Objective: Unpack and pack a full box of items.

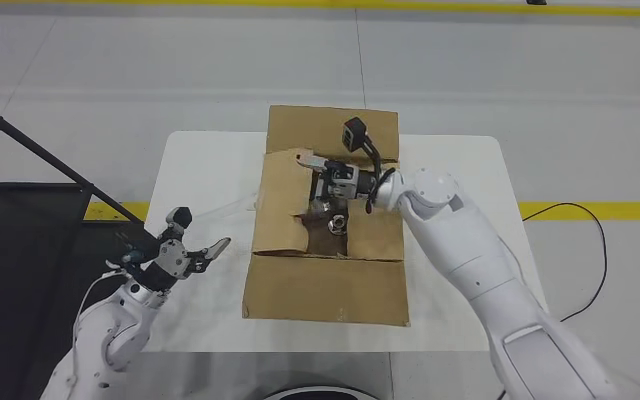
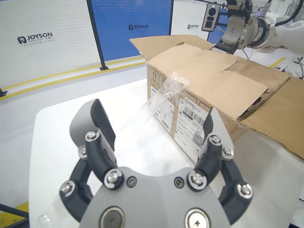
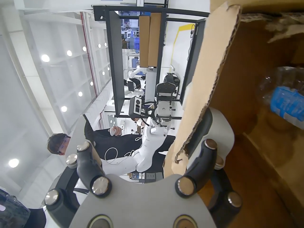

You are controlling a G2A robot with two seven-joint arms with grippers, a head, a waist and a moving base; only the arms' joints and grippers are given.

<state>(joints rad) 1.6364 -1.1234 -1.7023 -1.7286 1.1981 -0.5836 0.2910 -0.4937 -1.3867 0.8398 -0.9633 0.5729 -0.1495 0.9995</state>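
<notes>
left gripper (image 2: 154,110) spread wide, empty, near tabletop (image 1: 200,160) left edge; cardboard box (image 1: 325,290) at tabletop centre, flaps folded out; right gripper (image 3: 147,117) fingers apart, astride one flap (image 3: 209,72); plastic bottle (image 3: 282,100) inside box

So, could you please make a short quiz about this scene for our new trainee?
1. True or false: the left gripper is shut.
2. The fingers of the right gripper stand on either side of:
A. the table's edge
B. a flap of the cardboard box
C. a mug handle
3. Which item with a blue label lies inside the cardboard box?

Key:
1. False. Its fingers are wide apart and hold nothing.
2. B
3. A clear plastic bottle.
</notes>
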